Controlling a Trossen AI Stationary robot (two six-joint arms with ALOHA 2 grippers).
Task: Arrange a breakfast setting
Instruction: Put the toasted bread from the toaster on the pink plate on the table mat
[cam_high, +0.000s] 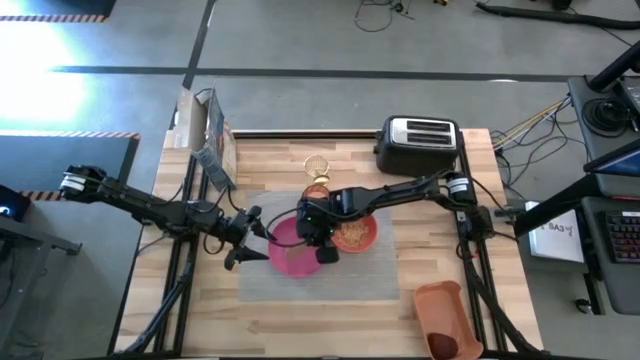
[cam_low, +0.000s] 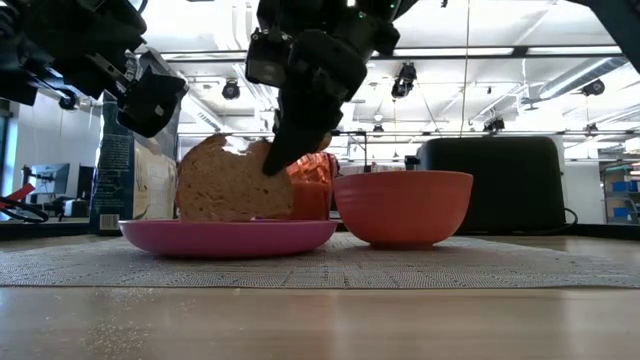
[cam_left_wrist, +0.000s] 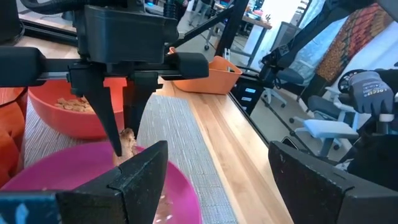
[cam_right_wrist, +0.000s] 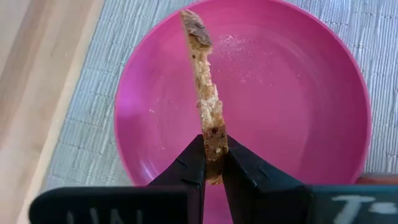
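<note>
1. The right gripper (cam_right_wrist: 213, 163) has its fingers clamped on the edge of the toast (cam_right_wrist: 204, 93), holding it on edge over the plate (cam_right_wrist: 298, 93).
2. In the low view the toast (cam_low: 232, 182) has its lower edge at the plate (cam_low: 228, 237).
3. The plate lies on the mat (cam_high: 370, 278), just beside the bowl (cam_low: 403, 207).
4. The left gripper (cam_high: 245, 240) hovers at the plate's left rim, fingers apart and holding nothing.
5. The toaster (cam_high: 418, 143) stands at the counter's (cam_high: 330, 325) far edge.
</note>
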